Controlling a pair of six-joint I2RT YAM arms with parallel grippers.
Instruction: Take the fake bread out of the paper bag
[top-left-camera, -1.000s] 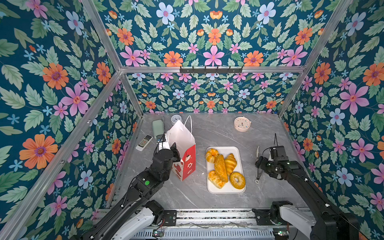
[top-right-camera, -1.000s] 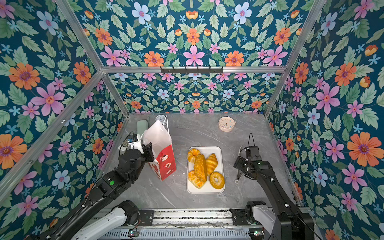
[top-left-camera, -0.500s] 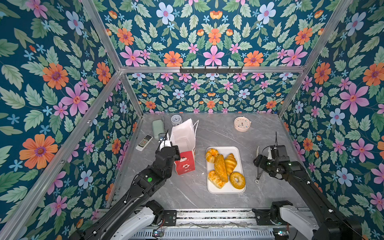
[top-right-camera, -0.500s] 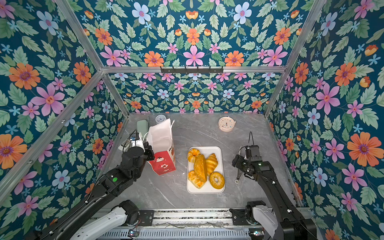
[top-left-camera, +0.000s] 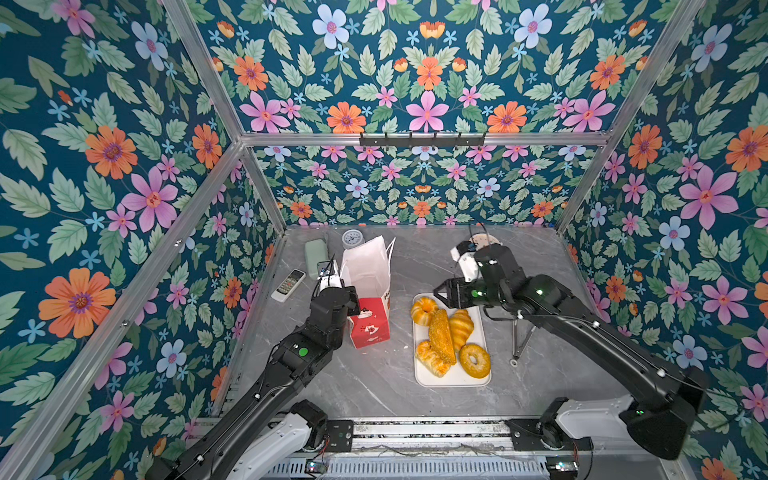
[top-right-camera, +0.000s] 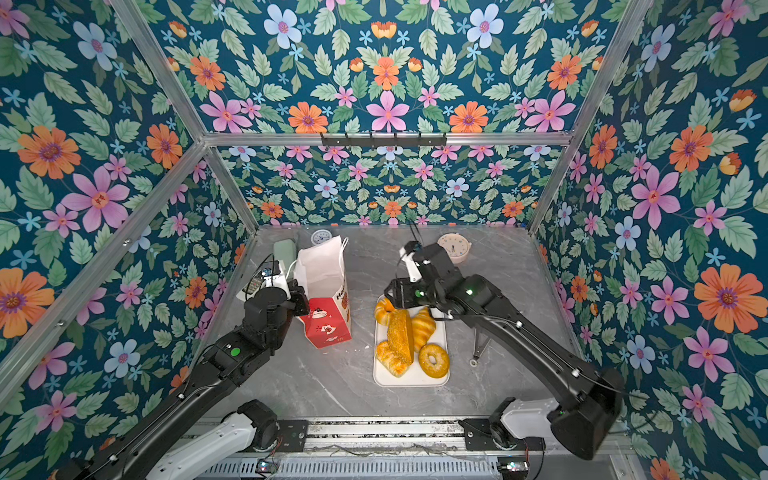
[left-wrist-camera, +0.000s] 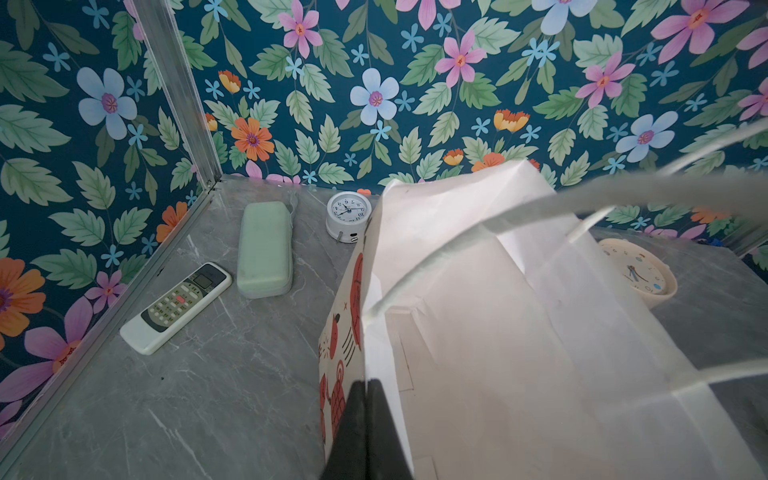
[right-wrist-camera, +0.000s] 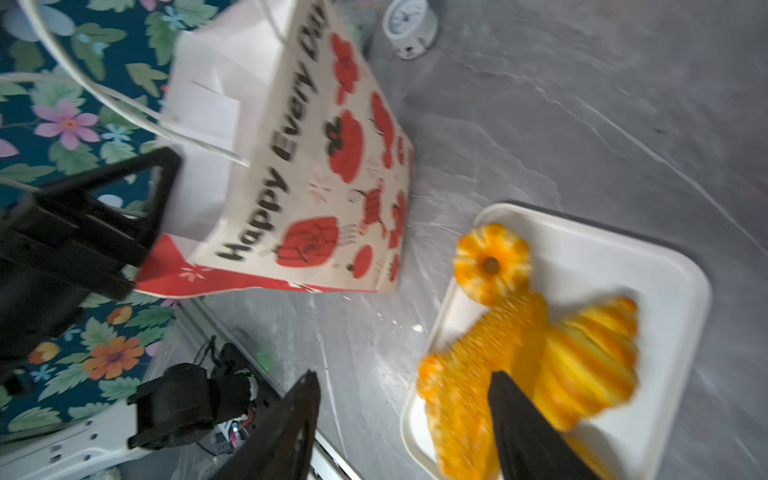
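Since the earlier frame the right arm has swung in from the right edge of the surface, so that the right gripper (top-left-camera: 444, 293) now hangs over the far end of the white tray (top-left-camera: 453, 380), and the left gripper (left-wrist-camera: 365, 386) has closed on the paper bag (top-left-camera: 368, 274). In the left wrist view the left jaws are pressed together on the bag's near rim, one inside and one outside the paper. The bag stands left of the tray, leaning, with its mouth open and its red band toward the front. In the right wrist view the right jaws are spread apart with nothing between them. All the fake bread in view lies on the tray: the fluted bun (top-left-camera: 424, 309) at the far end, the seeded loaf (top-left-camera: 441, 336) beside the croissant (top-left-camera: 462, 326), and the braided roll (top-left-camera: 432, 358) and the bagel (top-left-camera: 474, 360) at the near end. What shows of the bag's inside from the left wrist camera is bare white paper, but its bottom is out of sight. The task is still under way. What is left is probably moving the bread into the bag.
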